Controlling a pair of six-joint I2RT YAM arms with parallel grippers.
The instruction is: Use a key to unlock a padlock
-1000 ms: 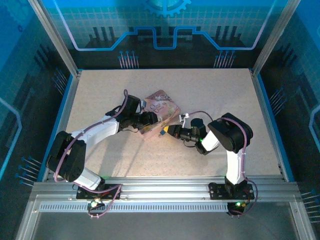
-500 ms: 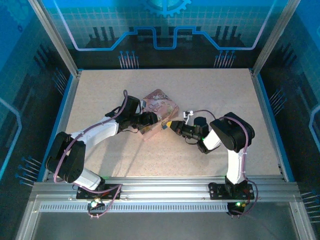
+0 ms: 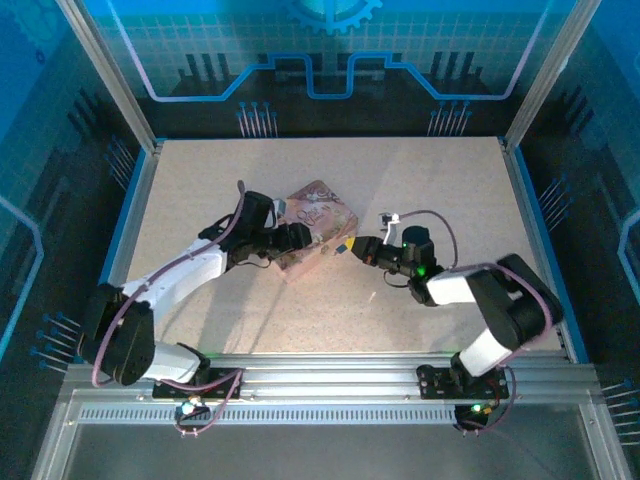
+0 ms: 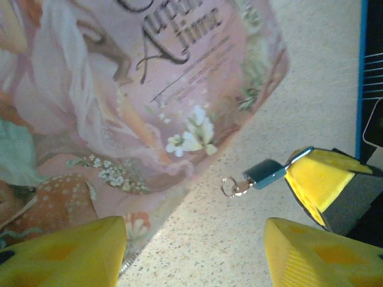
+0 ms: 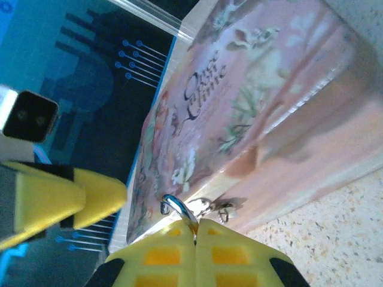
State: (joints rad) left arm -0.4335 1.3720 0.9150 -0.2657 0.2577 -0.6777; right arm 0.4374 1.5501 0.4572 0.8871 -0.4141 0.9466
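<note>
From the overhead camera I have both arms reaching in over the bench [image 3: 440,180] toward the pink illustrated box [image 3: 318,215], the left arm coming at it from the left and the right arm from the right. On my left wrist feed the left gripper [image 4: 194,254] has its jaws spread wide, the two yellow fingers sitting at the bottom corners of the picture with nothing between them, and the box's near corner lies just above the left one. The right gripper [image 5: 196,226] has its jaws pressed together on the padlock [image 4: 265,173]. The left wrist feed shows the small bluish body sticking out past a yellow fingertip, just off the box's edge and beside its flowered corner. The key [image 4: 235,187], with its little ring, sits right against the free end of the padlock body. I cannot tell from here whether it is seated in the keyhole. On the right wrist feed, a silver loop of the lock pokes up between the closed fingertips, close against the box's side.
</note>
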